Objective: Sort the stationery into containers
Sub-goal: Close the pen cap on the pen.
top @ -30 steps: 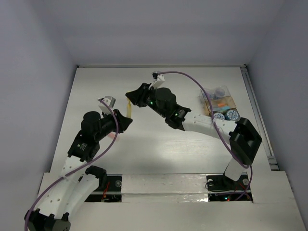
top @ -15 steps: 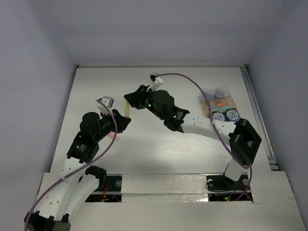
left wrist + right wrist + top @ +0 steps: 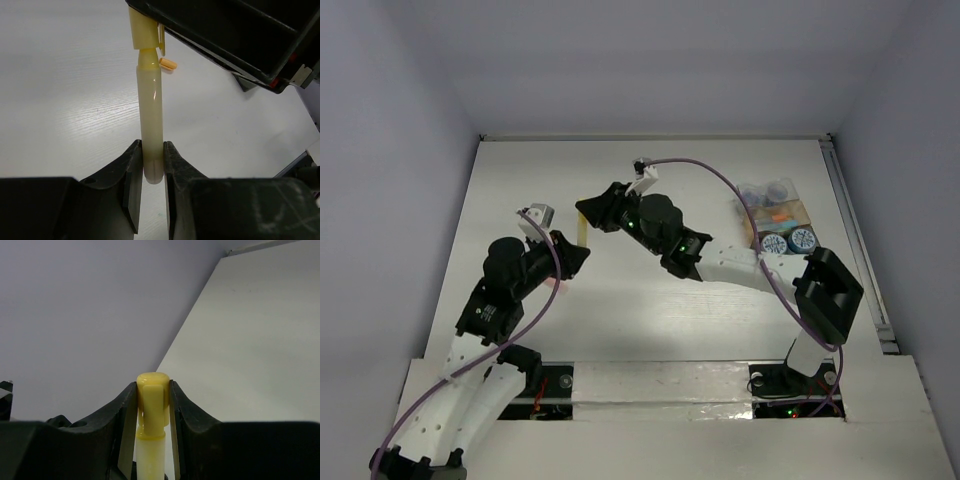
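Observation:
A pale yellow pen (image 3: 582, 227) hangs above the table's middle left, held at both ends. My left gripper (image 3: 577, 250) is shut on the butt of its barrel (image 3: 150, 115); the fingertips (image 3: 170, 155) pinch it from both sides. My right gripper (image 3: 586, 208) is shut on the bright yellow cap (image 3: 152, 400), clip facing the camera. The containers (image 3: 775, 212), tan with clear parts, stand at the right with stationery inside. Two blue-and-white tape rolls (image 3: 789, 241) sit in the near compartments. A tiny yellow-orange piece (image 3: 168, 63) lies on the table beyond the pen.
The right arm stretches across the table's middle from its base (image 3: 825, 300); its purple cable (image 3: 720, 180) arcs above it. A small pink piece (image 3: 558, 284) shows beside the left arm. A rail (image 3: 850, 230) runs along the table's right edge.
Both grippers, still holding the pen between them, have drifted slightly left. The pen's grip at either end looks the same.

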{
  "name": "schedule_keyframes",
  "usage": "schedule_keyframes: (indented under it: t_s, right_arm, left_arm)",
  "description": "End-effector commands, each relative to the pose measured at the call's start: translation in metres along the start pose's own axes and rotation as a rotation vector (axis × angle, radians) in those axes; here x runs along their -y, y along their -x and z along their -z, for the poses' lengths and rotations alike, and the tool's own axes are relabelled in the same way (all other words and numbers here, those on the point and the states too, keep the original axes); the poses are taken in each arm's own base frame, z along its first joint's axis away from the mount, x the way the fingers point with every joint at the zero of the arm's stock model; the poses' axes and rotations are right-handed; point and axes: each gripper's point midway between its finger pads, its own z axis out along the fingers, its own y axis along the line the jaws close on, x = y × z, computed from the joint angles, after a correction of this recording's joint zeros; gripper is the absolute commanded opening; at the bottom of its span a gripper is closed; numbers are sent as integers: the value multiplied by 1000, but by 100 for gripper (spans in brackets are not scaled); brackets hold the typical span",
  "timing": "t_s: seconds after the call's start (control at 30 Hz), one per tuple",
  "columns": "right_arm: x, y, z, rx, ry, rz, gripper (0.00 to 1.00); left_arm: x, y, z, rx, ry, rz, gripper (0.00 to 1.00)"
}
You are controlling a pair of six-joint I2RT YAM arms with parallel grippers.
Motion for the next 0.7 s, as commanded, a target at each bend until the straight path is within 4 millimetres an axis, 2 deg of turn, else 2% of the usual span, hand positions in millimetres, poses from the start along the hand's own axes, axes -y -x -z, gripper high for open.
schedule_keyframes:
  t_s: [0.0, 0.53, 0.67]
  right_arm:
    - [-25, -3, 13, -24, 95, -54, 0]
    - [-20, -38, 35, -159, 119, -95, 0]
    - [-16, -68, 45, -239, 107, -78, 0]
  left_arm:
    - [14, 37, 7, 125, -39, -38, 0]
    - [13, 40, 8, 139, -29, -41, 0]
    - [14, 41, 9, 142, -30, -43, 0]
